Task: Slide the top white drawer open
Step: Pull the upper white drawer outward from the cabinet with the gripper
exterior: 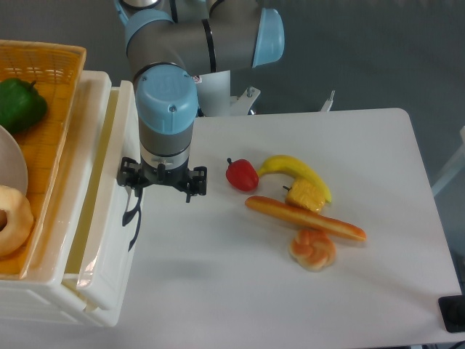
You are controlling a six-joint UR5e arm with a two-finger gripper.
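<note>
The top white drawer stands at the table's left edge, pulled partly out, with a gap showing its pale inside. Its curved black handle runs down the front panel. My gripper hangs straight down over the handle's upper end. The wrist hides the fingertips, and the drawer is moving along with them. The lower drawer lies mostly hidden beneath the top one.
An orange wicker basket on the drawer unit holds a green pepper and a bread ring. On the table to the right lie a red pepper, a banana, corn, a long bread and a bun.
</note>
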